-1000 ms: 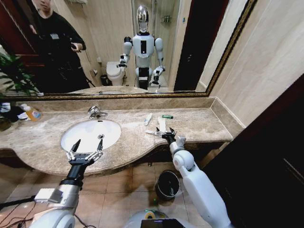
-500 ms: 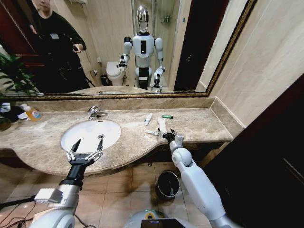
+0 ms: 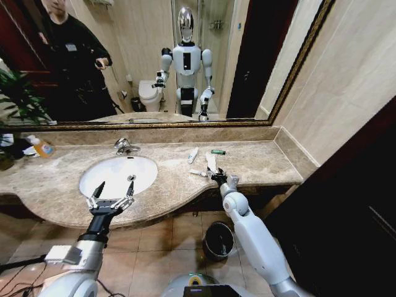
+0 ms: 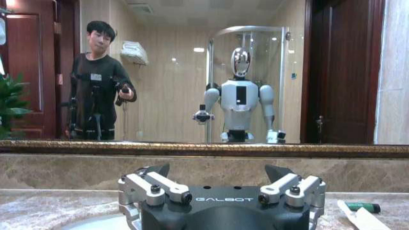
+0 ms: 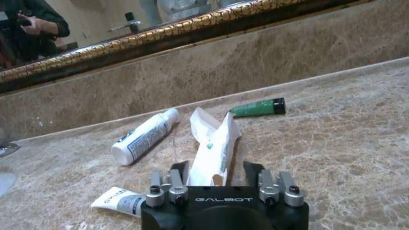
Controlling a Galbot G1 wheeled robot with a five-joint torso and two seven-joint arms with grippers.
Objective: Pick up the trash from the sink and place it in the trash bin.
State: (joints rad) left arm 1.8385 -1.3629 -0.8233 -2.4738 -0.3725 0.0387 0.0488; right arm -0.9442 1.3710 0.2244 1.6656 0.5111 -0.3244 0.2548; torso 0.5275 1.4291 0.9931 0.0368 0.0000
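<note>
Okay, head view: the left hand [image 3: 111, 197] is hovering over the front edge of the worktop [image 3: 260, 162], just in front of the sink [image 3: 117, 175], fingers spread open and holding nothing. The right hand [image 3: 216, 176] is reaching onto the worktop to the right of the sink, sitting at the near end of a white wrapper [image 3: 211, 162]. A small white tube [image 3: 198, 172] is lying just beside that hand, a white bottle-shaped tube [image 3: 193, 154] farther back, and a green piece [image 3: 218, 151] near the back wall. The trash bin [image 3: 218, 240] is standing on the floor below the worktop edge, beside the right arm.

Left wrist view: the left hand [image 4: 221, 184] is showing its fingers apart, empty, with the mirror behind; the green piece [image 4: 363, 207] and a wrapper end [image 4: 357, 218] are lying off to one side.

Right wrist view: the right hand [image 5: 217, 172] is holding its fingers apart on either side of the wrapper's [image 5: 214, 146] near end, not closed on it. The white tube [image 5: 118, 200], the bottle-shaped tube [image 5: 143, 136] and the green piece [image 5: 259, 107] are lying on the marble around it.
</note>
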